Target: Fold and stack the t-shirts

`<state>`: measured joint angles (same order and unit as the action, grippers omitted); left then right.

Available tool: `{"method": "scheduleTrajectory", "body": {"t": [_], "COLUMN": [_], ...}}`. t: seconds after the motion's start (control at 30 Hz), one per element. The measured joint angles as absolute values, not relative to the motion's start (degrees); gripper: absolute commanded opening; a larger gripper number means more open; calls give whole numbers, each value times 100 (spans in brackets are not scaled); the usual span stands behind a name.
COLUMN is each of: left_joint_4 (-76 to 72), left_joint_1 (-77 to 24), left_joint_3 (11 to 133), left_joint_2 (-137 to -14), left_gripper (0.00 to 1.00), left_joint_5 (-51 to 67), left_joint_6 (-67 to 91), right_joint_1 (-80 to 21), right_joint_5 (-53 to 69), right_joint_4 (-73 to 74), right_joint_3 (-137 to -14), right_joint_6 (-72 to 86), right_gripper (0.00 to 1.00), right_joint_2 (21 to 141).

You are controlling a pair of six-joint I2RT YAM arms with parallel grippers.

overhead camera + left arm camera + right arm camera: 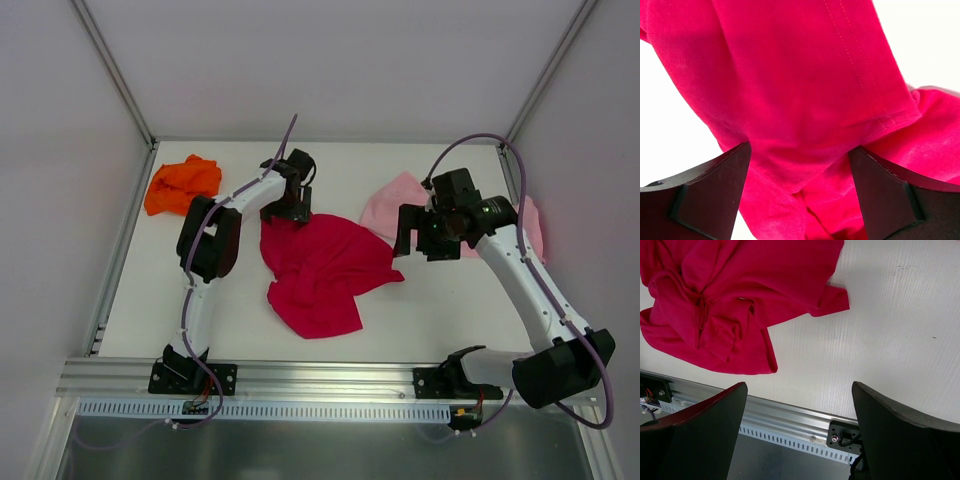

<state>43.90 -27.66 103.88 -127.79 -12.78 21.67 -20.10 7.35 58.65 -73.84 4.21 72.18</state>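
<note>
The crimson red t-shirt (322,268) lies crumpled mid-table. Its cloth (800,90) fills the left wrist view. My left gripper (290,211) sits low at its far left corner, jaws (800,150) open wide with red cloth lying loose between them. My right gripper (412,246) hovers to the right of the red shirt, open and empty (799,385), with the shirt's near edge (730,315) at the upper left of its view. The bright orange t-shirt (183,184) is bunched at the far left. The pale pink t-shirt (390,206) lies far right, partly under the right arm.
An aluminium rail (330,376) runs along the table's near edge, also visible in the right wrist view (790,422), with both arm bases bolted to it. White walls with metal posts (115,80) enclose the table on three sides.
</note>
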Motion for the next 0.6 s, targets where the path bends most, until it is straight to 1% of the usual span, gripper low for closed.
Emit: {"method": "scheduleTrajectory", "body": {"t": [0.6], "left_joint_4": [3647], "left_joint_1": [-2770], "left_joint_3": [10372], "left_joint_2": [-12682], "left_gripper": [79], "left_joint_5": [-1192], "left_joint_6": [2165], "right_joint_1": [-2171], "right_joint_5": [814], "right_joint_4": [5736], "right_joint_3": [-7196], "right_joint_6": [375], "right_gripper": [91], "right_joint_2": [7225]}}
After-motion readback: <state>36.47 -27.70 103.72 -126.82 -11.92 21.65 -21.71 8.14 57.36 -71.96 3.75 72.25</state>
